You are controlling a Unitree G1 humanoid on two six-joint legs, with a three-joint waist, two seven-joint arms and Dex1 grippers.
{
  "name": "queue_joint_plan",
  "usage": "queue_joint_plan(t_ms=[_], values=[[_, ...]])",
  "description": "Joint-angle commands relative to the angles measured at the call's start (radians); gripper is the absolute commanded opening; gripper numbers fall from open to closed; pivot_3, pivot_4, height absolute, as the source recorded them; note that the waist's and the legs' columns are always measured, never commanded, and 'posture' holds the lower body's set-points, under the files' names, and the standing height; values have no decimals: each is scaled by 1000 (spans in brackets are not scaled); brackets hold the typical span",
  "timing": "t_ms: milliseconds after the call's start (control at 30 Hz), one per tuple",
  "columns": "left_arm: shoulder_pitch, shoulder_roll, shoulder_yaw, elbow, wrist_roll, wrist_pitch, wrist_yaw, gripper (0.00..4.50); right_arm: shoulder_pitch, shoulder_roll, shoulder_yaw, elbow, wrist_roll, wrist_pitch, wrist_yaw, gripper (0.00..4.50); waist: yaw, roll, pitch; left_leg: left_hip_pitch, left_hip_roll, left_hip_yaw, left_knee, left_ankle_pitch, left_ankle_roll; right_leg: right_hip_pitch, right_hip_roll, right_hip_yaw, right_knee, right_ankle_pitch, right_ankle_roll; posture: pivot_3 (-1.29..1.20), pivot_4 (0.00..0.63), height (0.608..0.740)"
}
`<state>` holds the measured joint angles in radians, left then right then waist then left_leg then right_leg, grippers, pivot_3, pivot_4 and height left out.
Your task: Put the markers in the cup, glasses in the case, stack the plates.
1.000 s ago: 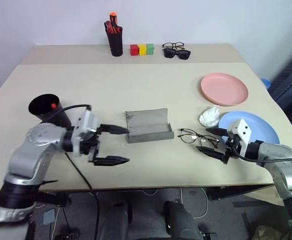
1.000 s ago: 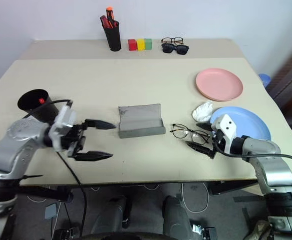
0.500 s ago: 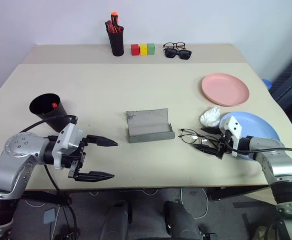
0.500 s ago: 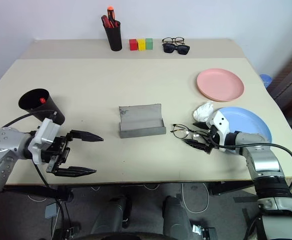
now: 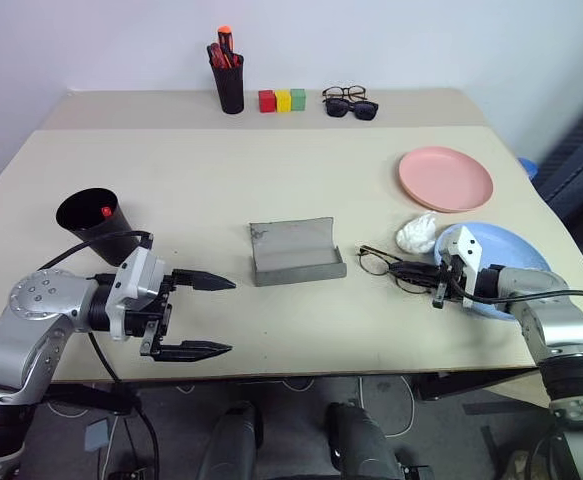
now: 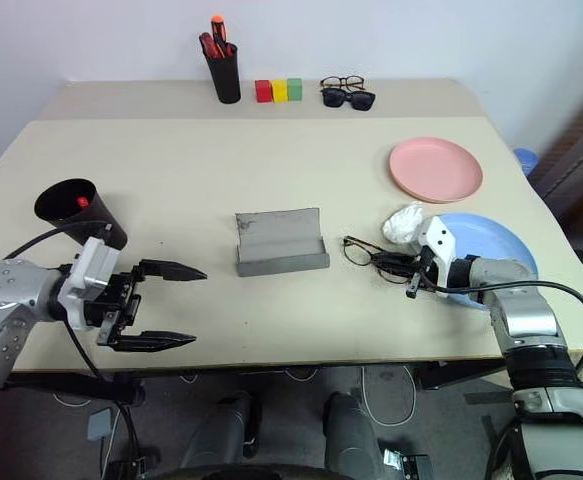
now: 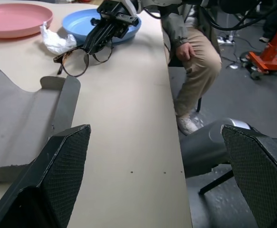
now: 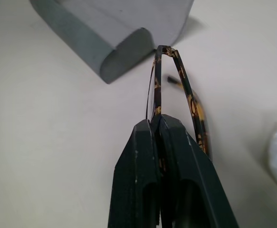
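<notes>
The wire-frame glasses lie right of the open grey case. My right gripper is shut on their frame; the right wrist view shows the fingertips pinched on the rim of the glasses, with the case just beyond. Open and holding nothing, my left gripper hovers left of the case. The black cup stands at the left with a red marker end inside it. The pink plate and the blue plate lie apart on the right.
A crumpled white tissue lies between the glasses and the blue plate. At the back stand a pen holder, coloured blocks and two other pairs of glasses. A person sits beyond the table's right edge.
My right gripper has shut on the glasses' frame, and the glasses have turned slightly. The left gripper has drawn back from the case and stays open.
</notes>
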<state>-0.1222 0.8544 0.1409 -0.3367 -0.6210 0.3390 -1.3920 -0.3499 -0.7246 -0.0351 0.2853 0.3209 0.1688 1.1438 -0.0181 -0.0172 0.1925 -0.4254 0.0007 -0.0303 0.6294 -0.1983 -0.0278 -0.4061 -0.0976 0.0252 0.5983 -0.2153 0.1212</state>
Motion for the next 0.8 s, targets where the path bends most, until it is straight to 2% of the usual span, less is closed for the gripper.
queue_joint_plan(t_ms=[33,167,300,500,633,800], values=[[2,6,29,-33,-23,-12,14,4500,16,-19,-21,-7,-6,19,-10,45,3,0,0,0,0,0,0,0,0,0,0,0,0,0,0,0,150,740],[13,0,29,-34,-22,-17,29,4500,8,-35,-64,-88,49,80,-5,45,3,1,0,-1,0,0,0,0,0,0,0,0,-1,0,0,0,150,740],[30,2,32,-43,-29,-11,39,4500,-82,-12,-77,-212,140,151,11,45,-3,3,2,-2,0,1,-1,0,0,-3,0,1,0,0,0,0,150,740],[50,9,36,-49,-33,-10,40,4500,-221,116,51,-252,142,180,25,45,-3,2,1,-1,4,2,-3,0,0,-4,2,0,0,1,-1,0,150,740],[59,16,38,-54,-32,-13,36,4500,-292,206,153,-126,63,86,74,45,4,3,2,-2,4,2,-3,0,0,-5,2,0,0,1,-1,0,150,740],[77,20,50,-79,-42,-6,52,4500,-381,278,199,116,-21,-78,112,45,0,2,1,-2,4,3,-3,0,0,-5,2,0,-1,1,-2,0,150,740]])
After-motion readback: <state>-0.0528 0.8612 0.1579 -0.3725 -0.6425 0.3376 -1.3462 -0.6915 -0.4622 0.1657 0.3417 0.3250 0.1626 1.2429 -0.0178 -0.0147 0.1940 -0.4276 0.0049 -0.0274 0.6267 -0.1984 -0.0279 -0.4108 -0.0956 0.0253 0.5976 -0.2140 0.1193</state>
